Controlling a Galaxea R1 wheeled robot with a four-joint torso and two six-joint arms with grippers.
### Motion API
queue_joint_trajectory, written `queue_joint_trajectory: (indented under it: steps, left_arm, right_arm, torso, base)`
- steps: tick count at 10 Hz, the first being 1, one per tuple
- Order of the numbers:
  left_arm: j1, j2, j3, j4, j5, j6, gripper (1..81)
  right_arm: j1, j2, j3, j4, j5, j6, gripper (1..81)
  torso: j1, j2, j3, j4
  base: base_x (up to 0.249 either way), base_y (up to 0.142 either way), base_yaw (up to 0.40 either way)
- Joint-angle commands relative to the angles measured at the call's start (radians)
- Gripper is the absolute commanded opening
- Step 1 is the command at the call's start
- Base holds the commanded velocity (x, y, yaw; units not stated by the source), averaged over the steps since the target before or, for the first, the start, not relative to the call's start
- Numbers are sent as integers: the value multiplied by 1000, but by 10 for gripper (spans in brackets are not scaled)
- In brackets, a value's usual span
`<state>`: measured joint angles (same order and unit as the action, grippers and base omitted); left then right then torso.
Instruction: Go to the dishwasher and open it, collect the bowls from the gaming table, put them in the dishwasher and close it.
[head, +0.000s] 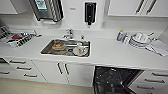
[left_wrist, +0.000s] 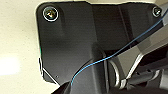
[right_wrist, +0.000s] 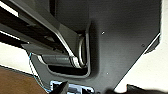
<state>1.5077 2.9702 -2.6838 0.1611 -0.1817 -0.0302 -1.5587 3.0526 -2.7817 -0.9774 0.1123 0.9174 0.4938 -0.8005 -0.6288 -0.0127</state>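
Observation:
The dishwasher (head: 112, 80) stands open under the white counter (head: 112, 53), right of the sink, and its dark interior with racks shows in the head view. It lies at the lower edge of that view, close in front of me. The gaming table and the bowls are out of view. In the two wrist views my own dark plates and jointed bars hang over a pale surface, and I cannot make out how either gripper stands.
A steel sink (head: 47, 50) in the counter holds an orange-brown round item (head: 58, 46) and white crockery (head: 80, 50). A dish rack (head: 17, 37) is at the left. Stacked white plates (head: 140, 40) and a bottle (head: 120, 35) are at the right. White cabinet doors (head: 62, 72) and drawers (head: 22, 67) run below.

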Motion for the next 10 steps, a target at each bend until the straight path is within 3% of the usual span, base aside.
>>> queue_joint_trajectory:
  steps: [1, 3, 10]
  left_arm:
    - [-7, 18, -33, 2, 59, -2, 811]
    - [-8, 23, -33, 8, 59, -2, 811]
    - [-8, 35, -36, -1, 67, -2, 811]
  right_arm:
    - [10, 1, 4, -14, -74, 0, 811]
    - [10, 2, 4, -14, -74, 0, 811]
    - [10, -2, 4, -15, -74, 0, 811]
  torso:
    - [-61, 95, 99, 0]
    - [-99, 154, 141, 0]
    - [-256, 390, 387, 0]
  base:
    - [0, 0, 0]
    - [0, 0, 0]
    - [0, 0, 0]
